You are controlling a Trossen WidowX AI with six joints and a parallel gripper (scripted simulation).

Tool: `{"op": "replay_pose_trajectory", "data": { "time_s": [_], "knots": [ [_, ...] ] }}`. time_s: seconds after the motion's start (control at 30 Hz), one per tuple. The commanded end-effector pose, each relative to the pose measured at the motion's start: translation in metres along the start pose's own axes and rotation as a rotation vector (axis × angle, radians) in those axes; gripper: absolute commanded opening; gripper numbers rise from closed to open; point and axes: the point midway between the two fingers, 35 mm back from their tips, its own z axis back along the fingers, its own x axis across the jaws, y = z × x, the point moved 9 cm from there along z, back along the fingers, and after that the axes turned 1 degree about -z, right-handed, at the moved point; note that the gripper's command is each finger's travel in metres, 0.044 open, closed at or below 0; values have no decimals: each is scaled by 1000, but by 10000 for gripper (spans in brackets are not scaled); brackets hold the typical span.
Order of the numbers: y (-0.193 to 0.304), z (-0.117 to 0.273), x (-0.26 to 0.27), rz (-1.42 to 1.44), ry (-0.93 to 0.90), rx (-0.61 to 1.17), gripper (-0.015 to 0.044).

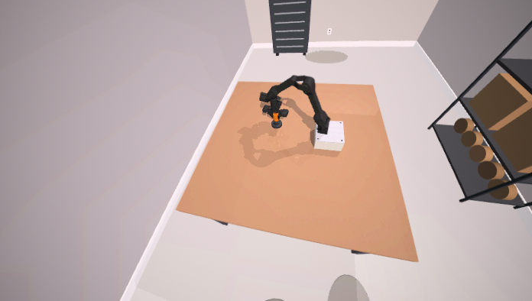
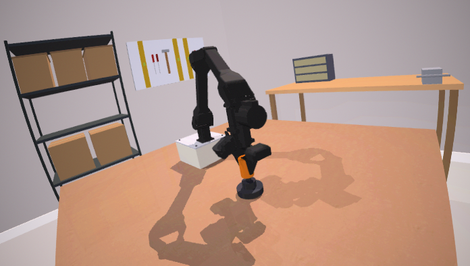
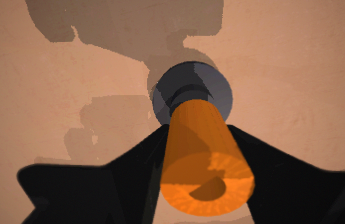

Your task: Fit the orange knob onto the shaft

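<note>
Fingers [image 1: 276, 114] [image 2: 247, 160]: part-open, closed on orange knob [image 1: 276, 117] [image 2: 244, 167] [image 3: 196, 130] | Knob: near-upright, slightly tilted, directly above round pedestal [image 1: 277, 124] [image 2: 249, 190] [image 3: 223, 95] | Flat alignment: not verifiable | Judged next: square long axis over shaft, turn until flats match, press down.

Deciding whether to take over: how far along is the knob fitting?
Done: the gripper has the orange knob clamped. In hand: the knob is over the round pedestal, dark stem showing beneath it. Left: likely lining up the flats, which I can't confirm, pushing down and letting go.
</note>
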Motion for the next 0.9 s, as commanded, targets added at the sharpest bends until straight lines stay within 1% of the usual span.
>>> {"op": "replay_pose_trajectory", "data": {
  "time_s": [0.0, 0.1, 0.3, 0.87],
  "knots": [
    [0, 4, -2, -4, 0, 0, 0],
    [0, 5, -2, -29, 0, 0, 0],
    [0, 6, -1, -213, 0, 0, 0],
    [0, 2, 3, -213, -1, 0, 0]
  ]
}}
